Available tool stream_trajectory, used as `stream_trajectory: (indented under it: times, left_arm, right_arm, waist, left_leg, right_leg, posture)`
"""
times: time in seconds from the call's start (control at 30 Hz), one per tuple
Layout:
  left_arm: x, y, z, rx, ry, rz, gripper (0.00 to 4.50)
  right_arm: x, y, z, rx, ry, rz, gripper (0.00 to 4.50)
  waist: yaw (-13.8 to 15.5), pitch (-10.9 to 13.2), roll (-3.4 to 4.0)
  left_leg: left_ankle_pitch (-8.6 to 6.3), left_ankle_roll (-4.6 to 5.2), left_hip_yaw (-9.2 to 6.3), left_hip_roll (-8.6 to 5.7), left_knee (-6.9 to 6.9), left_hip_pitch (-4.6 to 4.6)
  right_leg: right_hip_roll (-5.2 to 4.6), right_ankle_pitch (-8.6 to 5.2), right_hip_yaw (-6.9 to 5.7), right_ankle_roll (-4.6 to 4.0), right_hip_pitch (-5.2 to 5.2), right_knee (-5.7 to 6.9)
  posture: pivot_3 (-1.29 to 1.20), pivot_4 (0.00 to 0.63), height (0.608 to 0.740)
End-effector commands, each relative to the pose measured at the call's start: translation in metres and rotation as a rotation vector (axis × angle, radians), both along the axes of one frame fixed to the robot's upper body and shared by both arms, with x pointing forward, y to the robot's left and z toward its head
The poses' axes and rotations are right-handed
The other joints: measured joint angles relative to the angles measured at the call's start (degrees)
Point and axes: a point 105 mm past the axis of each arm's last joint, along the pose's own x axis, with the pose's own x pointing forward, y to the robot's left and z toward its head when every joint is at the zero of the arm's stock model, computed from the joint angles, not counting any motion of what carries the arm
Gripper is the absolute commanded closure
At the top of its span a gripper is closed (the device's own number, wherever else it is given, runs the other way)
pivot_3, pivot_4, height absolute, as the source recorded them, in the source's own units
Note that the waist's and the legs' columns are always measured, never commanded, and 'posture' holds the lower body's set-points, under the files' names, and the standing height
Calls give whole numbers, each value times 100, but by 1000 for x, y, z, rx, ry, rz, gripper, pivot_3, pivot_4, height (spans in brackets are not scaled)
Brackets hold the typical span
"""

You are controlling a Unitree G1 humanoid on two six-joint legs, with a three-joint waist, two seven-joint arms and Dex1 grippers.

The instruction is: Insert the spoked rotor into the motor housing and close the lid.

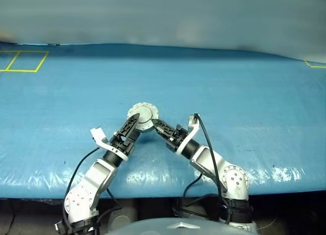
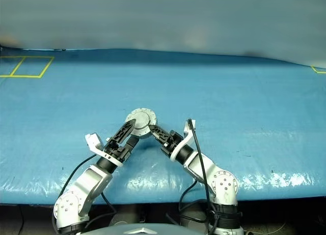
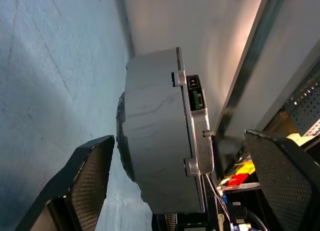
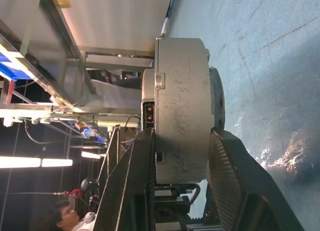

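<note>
while held above the table: closed motor unit, hard and smooth

probably heavy for its size, stiff metal, with smooth grey walls that could slip. seen with the lid [image 3: 196, 122] already seated on the motor housing [image 1: 142, 117], raised over the blue table [image 1: 244, 92]. clamped across top and bottom faces by the right gripper [image 4: 182, 156]. flanked by the wide-open left gripper [image 3: 180, 183], one pad near the underside. better gripped across the flat faces, not the rounded rim.

The motor housing [image 1: 142, 116] sits just left of the frame's centre, above the table [image 1: 244, 92], between the left gripper [image 1: 131, 124] at its lower left and the right gripper [image 1: 159, 125] at its lower right. The lid [image 3: 200, 136] lies on the housing.
</note>
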Motion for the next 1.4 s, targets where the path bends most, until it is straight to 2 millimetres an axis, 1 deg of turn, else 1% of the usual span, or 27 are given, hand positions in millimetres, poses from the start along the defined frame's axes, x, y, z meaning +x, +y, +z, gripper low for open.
stream_trajectory:
  times: [0.03, 0.17, 0.2, 0.23, 0.3, 0.37, 0.4, 0.5, 0.6, 0.67, 0.7, 0.73, 0.77, 0.83, 0.93, 0.97, 1.0, 1.07, 1.13, 1.17, 1.23, 1.3, 1.37, 1.4]
  left_arm:
    - [1, -11, 10, -126, -23, 10, 0]
    - [3, -12, 14, -182, -26, 14, 0]
    - [3, -12, 14, -190, -26, 10, 357]
    - [3, -12, 15, -197, -25, 8, 593]
    - [3, -13, 15, -207, -23, 4, 1207]
    - [3, -14, 14, -211, -15, -4, 1911]
    - [3, -15, 14, -210, -11, -10, 2141]
    - [3, -16, 13, -209, -6, -16, 2130]
    - [5, -16, 12, -202, 1, -6, 2130]
    - [9, -13, 11, -193, 13, 15, 2130]
    - [11, -11, 11, -184, 13, 27, 2130]
    - [13, -9, 12, -180, 15, 39, 2130]
    - [16, -6, 13, -180, 13, 55, 2130]
    - [25, 2, 13, -148, 15, 91, 2130]
    - [40, 18, 14, -100, 21, 152, 2130]
    - [47, 24, 14, -84, 22, 174, 2130]
    - [54, 32, 14, -63, 26, 202, 2130]
    - [72, 52, 14, -11, 28, 276, 2130]
    - [89, 71, 16, 25, 31, 345, 2130]
    - [96, 77, 18, 46, 27, 366, 2130]
    - [111, 86, 25, 100, 12, 384, 2130]
    - [123, 90, 29, 141, -2, 386, 2130]
    - [142, 96, 35, 175, 0, 410, 2130]
    - [148, 98, 37, 185, 2, 419, 2130]
  right_arm:
    - [-6, 6, 28, 92, -87, 31, 3351]
    - [-9, 5, 25, 82, -77, 39, 3351]
    - [-10, 5, 25, 82, -75, 40, 3351]
    - [-10, 5, 25, 82, -74, 42, 3351]
    - [-11, 5, 25, 85, -73, 46, 3351]
    - [-11, 5, 26, 90, -73, 51, 3351]
    - [-12, 6, 26, 92, -74, 56, 3351]
    - [-14, 7, 28, 65, -109, 73, 3351]
    - [-14, 6, 28, -23, -182, 71, 3351]
    - [-13, 5, 25, -131, -255, 69, 3351]
    - [-14, 5, 20, -219, -304, 86, 2791]
    - [-16, 5, 17, -271, -334, 101, 2624]
    - [-18, 6, 16, -290, -361, 120, 2289]
    - [-22, 7, 11, -385, -428, 154, 1621]
    - [-22, 3, 4, -478, -484, 139, 692]
    - [-21, 1, 1, -531, -511, 130, 324]
    - [-20, -1, -2, -574, -537, 129, 50]
    - [-20, -5, -11, -703, -613, 134, 0]
    - [-20, -9, -19, -778, -660, 121, 0]
    - [-19, -10, -21, -815, -685, 107, 0]
    - [-15, -16, -27, -894, -726, 61, 0]
    - [-12, -20, -31, -952, -753, 28, 0]
    - [-5, -30, -38, -1077, -795, -40, 0]
    - [-3, -32, -40, -1112, -809, -60, 0]
  waist:
    - [0, 0, 0]
    - [0, 0, 1]
    - [1, 1, 1]
    - [0, 0, 1]
    - [0, 1, 1]
    - [0, 0, 1]
    - [0, 0, 1]
    - [1, 0, 1]
    - [2, 0, 1]
    - [3, 0, 2]
    - [3, 0, 2]
    - [6, 0, 3]
    - [10, 0, 2]
    - [11, 0, 0]
    - [39, -1, -2]
    - [49, -1, -1]
    - [60, -1, -1]
    - [72, -2, -2]
    - [81, -2, -4]
    - [72, -2, -5]
    - [78, -1, -7]
    - [94, -1, -10]
    - [141, 1, -15]
    - [163, 1, -19]
  left_leg:
    - [0, 0, 1, 0, 1, 0]
    - [0, 1, 0, -1, 7, -2]
    - [-1, 2, 0, -1, 8, -3]
    - [-1, 2, 0, -1, 10, -4]
    - [-2, 4, 0, -1, 12, -6]
    - [-3, 5, 0, -1, 15, -8]
    - [-3, 6, 0, -1, 16, -8]
    - [-4, 7, 0, -2, 20, -10]
    - [-4, 8, 0, -4, 23, -11]
    - [-4, 8, 0, -6, 25, -11]
    - [-4, 8, 1, -8, 26, -11]
    - [-4, 8, 1, -10, 26, -11]
    - [-4, 9, 1, -13, 29, -10]
    - [-4, 9, 1, -13, 32, -10]
    - [-1, 4, -1, -13, 33, -10]
    - [0, 3, 1, -14, 35, -11]
    - [0, 3, 1, -14, 35, -11]
    - [0, 3, 3, -17, 37, -11]
    - [0, 2, 7, -19, 37, -10]
    - [1, 1, 10, -20, 38, -11]
    - [2, 0, 11, -19, 34, -11]
    - [3, -3, 7, -19, 33, -18]
    - [4, -4, 6, -25, 35, -21]
    - [4, -4, 3, -26, 38, -23]
  right_leg:
    - [0, 0, 1, -1, 0, 0]
    - [0, 0, 1, -1, 0, 0]
    - [0, 0, 1, -1, 0, 0]
    - [0, 0, 1, 0, 0, 0]
    - [0, -1, 1, 1, 0, 0]
    - [0, -1, 0, 1, 0, 0]
    - [0, 0, 0, 1, 0, 0]
    - [0, 0, 1, 1, 0, 0]
    - [0, 0, 1, 1, 0, 0]
    - [0, 0, 1, 2, 0, 0]
    - [1, -1, 1, 5, 0, 0]
    - [2, -2, 1, 5, 0, 0]
    - [1, -2, 2, 7, 2, 0]
    - [7, -1, 1, 8, 2, 1]
    - [11, -1, -2, 9, 2, 4]
    - [13, -1, -4, 10, 3, 3]
    - [12, 2, -2, 14, 3, 3]
    - [12, 16, -2, 40, 4, 2]
    - [12, 17, -1, 42, 4, 1]
    - [13, 19, -3, 43, 3, 1]
    - [15, 24, 0, 38, 1, 2]
    - [16, 27, -9, 34, -1, 0]
    - [12, 29, -11, 32, 0, 0]
    - [11, 30, -14, 34, 0, -1]
  posture:
    - [0, 150, 740]
    - [0, 150, 740]
    - [0, 150, 740]
    - [0, 150, 740]
    - [0, 150, 740]
    - [0, 150, 740]
    - [0, 150, 740]
    - [0, 150, 740]
    - [0, 150, 740]
    - [0, 150, 740]
    - [0, 150, 740]
    - [0, 150, 740]
    - [0, 150, 740]
    - [0, 150, 740]
    - [0, 150, 740]
    - [0, 150, 740]
    - [0, 150, 740]
    - [0, 150, 740]
    - [0, 150, 740]
    - [0, 150, 740]
    - [0, 150, 740]
    - [0, 150, 740]
    - [0, 150, 740]
    - [0, 150, 740]
